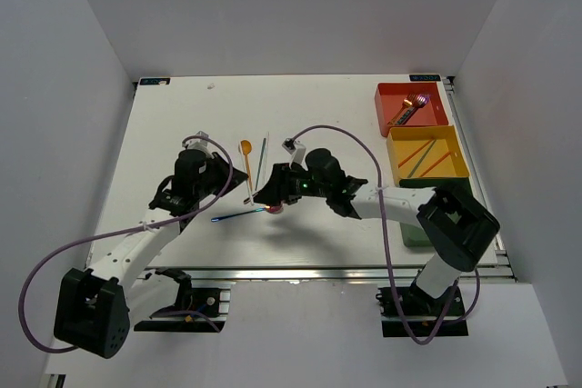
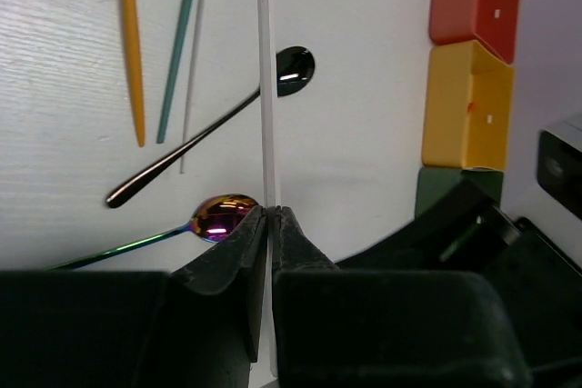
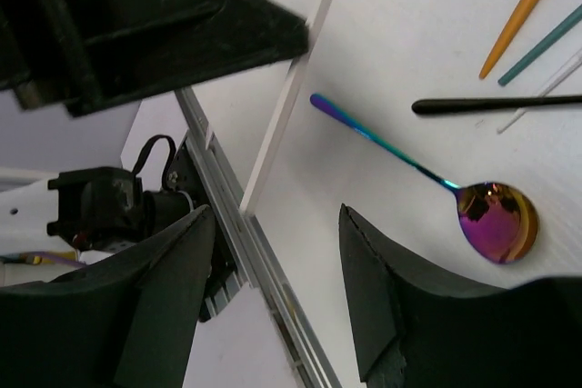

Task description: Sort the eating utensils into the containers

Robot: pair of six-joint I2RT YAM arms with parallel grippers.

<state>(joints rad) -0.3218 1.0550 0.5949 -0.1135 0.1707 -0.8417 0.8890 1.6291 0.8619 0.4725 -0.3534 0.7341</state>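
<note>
A white table sits boxed in by 3 plain pale grey walls, left, back and right. A metal rail runs along its near edge. Light is even and soft.

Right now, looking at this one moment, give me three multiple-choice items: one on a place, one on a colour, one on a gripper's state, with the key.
1. Which tray sits in the middle of the row?
A. red-orange
B. yellow
C. dark green

2. What colour is the chopstick in the left gripper?
A. orange
B. teal
C. white

3. How is the right gripper?
A. open and empty
B. shut on a black spoon
C. shut on a fork

Key:
1 B: the yellow tray lies between the red-orange tray and the dark green tray.
2 C: the stick pinched between the closed fingers is white.
3 A: its fingers stand apart with nothing between them.
</note>
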